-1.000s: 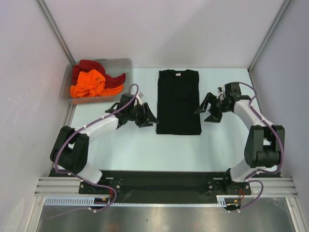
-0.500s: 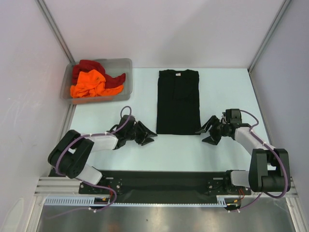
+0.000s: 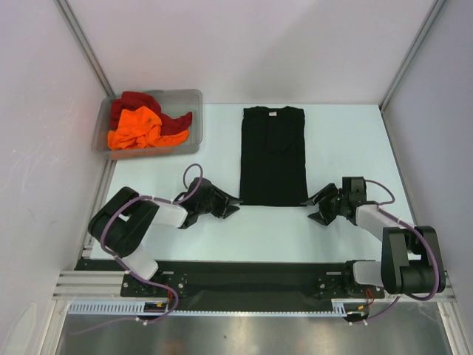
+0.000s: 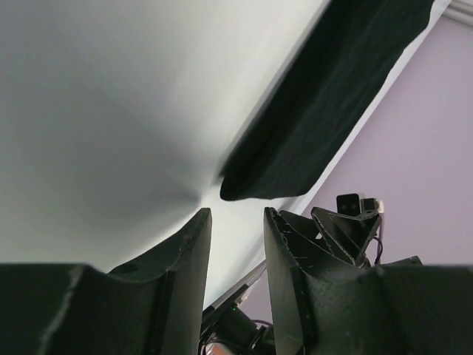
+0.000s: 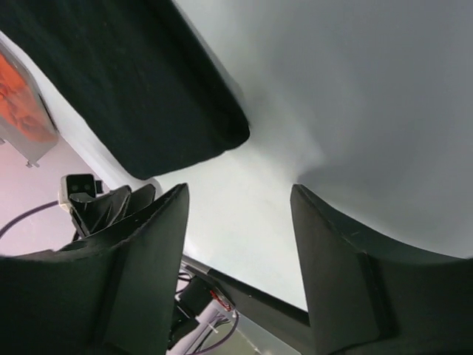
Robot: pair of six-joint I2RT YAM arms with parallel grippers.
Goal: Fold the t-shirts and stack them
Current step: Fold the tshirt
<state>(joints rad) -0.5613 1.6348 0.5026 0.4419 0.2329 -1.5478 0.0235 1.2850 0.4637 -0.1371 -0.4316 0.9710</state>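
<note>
Black t-shirt (image 3: 273, 155) lies flat mid-desk (image 3: 347, 140), narrowed to a long strip. Its long axis runs straight away from the arm bases, collar at far end, hem at nr end. Next step is prob. a hem-to-collar fold, so what counts is where the hem's 2 nr corners sit vs the jaws. Left jaws are low on the desk just beside the nr-left corner, pointing in at it from the left. Right jaws mirror that at the nr-right corner. Neither arm is nearer overall; each has its own corner. In the wrist views the left corner sits right in front of the gap btwn the left jaws, almost at the tips. The right corner is ahead of its gap too, but w/ a patch of bare desk btwn. Both pairs are spread apart w/ nothing btwn them and no cloth pinched; the right pair is wider than the left. Judgement: each needs a short push fwd along the desk to get one jaw under its corner. Orange t-shirt (image 3: 133, 132) & dark red t-shirt (image 3: 135, 100) are bunched in the clear bin (image 3: 194, 100) at far left, well apart from both arms.
</note>
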